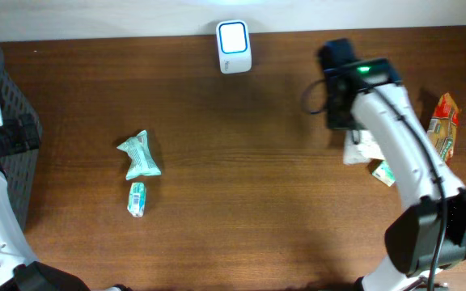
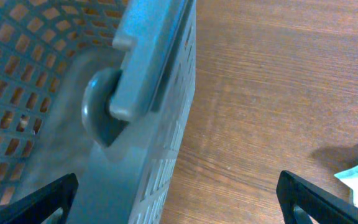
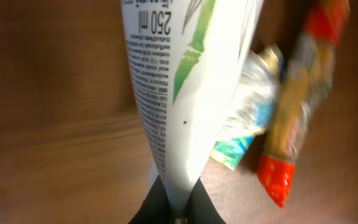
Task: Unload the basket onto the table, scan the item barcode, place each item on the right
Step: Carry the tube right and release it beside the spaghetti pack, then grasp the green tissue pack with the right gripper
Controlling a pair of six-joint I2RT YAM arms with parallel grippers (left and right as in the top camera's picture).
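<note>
A white tube (image 3: 185,74) printed with green bamboo and small black text is the item; its flat end is pinched in my right gripper (image 3: 178,208), which is shut on it. From above, the tube (image 1: 364,150) shows as a white patch under the right arm at the table's right side. Its barcode does not show. The white scanner (image 1: 234,47) with a lit face stands at the back edge, well left of the tube. My left gripper (image 2: 179,199) is open and holds nothing, over the rim of a grey basket (image 2: 36,74).
A red and orange snack packet (image 1: 443,125), a small teal packet (image 1: 384,172) and a clear wrapper (image 3: 253,93) lie beside the tube. Two green-white packets (image 1: 140,155) (image 1: 137,198) lie at centre left. The grey basket (image 1: 6,121) stands at the far left edge.
</note>
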